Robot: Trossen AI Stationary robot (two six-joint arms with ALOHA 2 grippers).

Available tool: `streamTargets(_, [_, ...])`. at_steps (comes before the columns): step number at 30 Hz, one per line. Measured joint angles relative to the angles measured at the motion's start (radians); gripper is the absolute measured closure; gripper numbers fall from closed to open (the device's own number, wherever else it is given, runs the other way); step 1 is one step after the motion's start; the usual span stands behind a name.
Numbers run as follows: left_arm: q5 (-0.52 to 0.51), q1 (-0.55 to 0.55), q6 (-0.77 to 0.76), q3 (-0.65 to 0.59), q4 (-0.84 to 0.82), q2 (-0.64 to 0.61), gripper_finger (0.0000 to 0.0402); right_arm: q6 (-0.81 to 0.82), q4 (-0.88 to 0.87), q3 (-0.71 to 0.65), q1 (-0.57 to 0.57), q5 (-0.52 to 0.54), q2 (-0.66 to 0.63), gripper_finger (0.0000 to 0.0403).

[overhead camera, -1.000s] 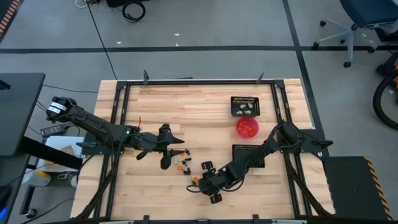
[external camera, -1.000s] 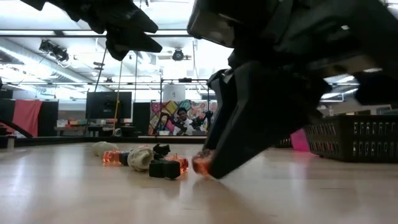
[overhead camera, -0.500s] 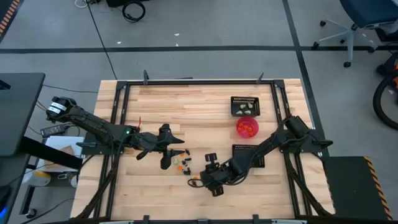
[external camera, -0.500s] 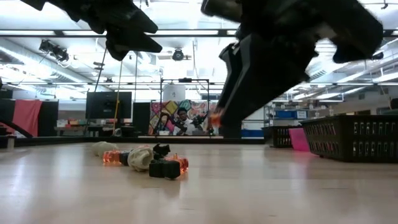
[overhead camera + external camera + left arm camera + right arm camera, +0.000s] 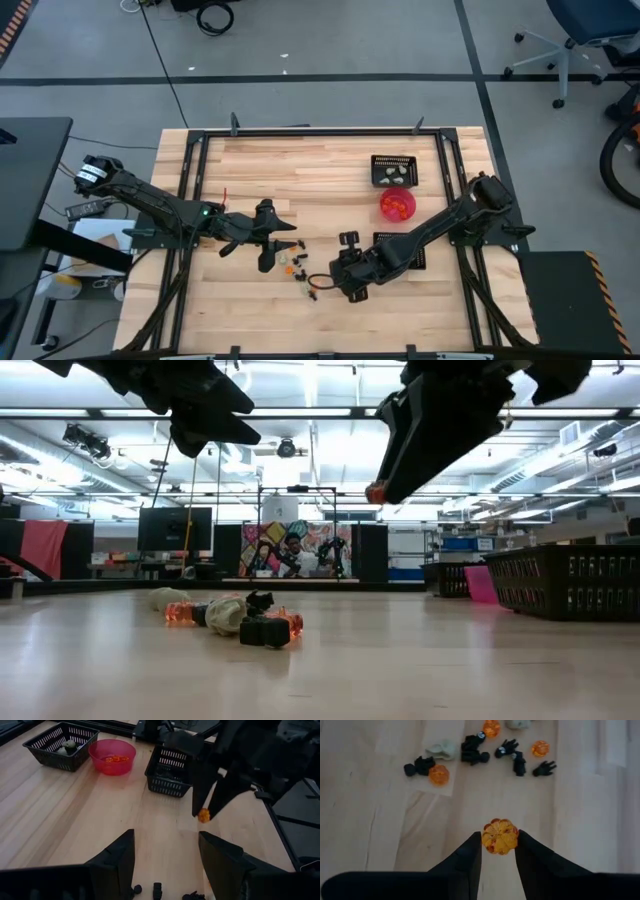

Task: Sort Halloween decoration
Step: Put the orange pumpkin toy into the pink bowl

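Note:
The Halloween decoration is a small heap of orange, black and pale cream trinkets lying on the wooden table; the heap also shows in the low view and the heap in the right wrist view. My right gripper hangs above the table just right of the heap, shut on one orange pumpkin-shaped trinket. My left gripper waits open, in the air left of the heap, with nothing between its fingers. My right gripper pinches the orange trinket's two opposite sides between its fingertips, only at their free ends. The fingers slant down from the table's right side. The trinket hangs clear of the table.
A black mesh tray with pale pieces stands at the far right. Nearer is a pink-red bowl with orange pieces, then a second black tray, partly under my right arm. Bare wood lies along the near edge.
My right gripper has risen from the table with the orange trinket pinched in it and drawn a little toward the far and right edges. The trinket, low at the table a second ago, now hangs well clear. The heap has not moved.

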Motion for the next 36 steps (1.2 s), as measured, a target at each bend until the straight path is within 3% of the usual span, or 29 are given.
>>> streamTargets(16, [0.0, 0.0, 0.0, 0.0, 0.0, 0.0, 0.0209, 0.048, -0.213, 0.001, -0.021, 0.092, -0.07, 0.0289])
streamTargets(36, [0.0, 0.0, 0.0, 0.0, 0.001, 0.0, 0.0209, 0.364, -0.711, -0.014, -0.104, 0.262, -0.083, 0.0289])
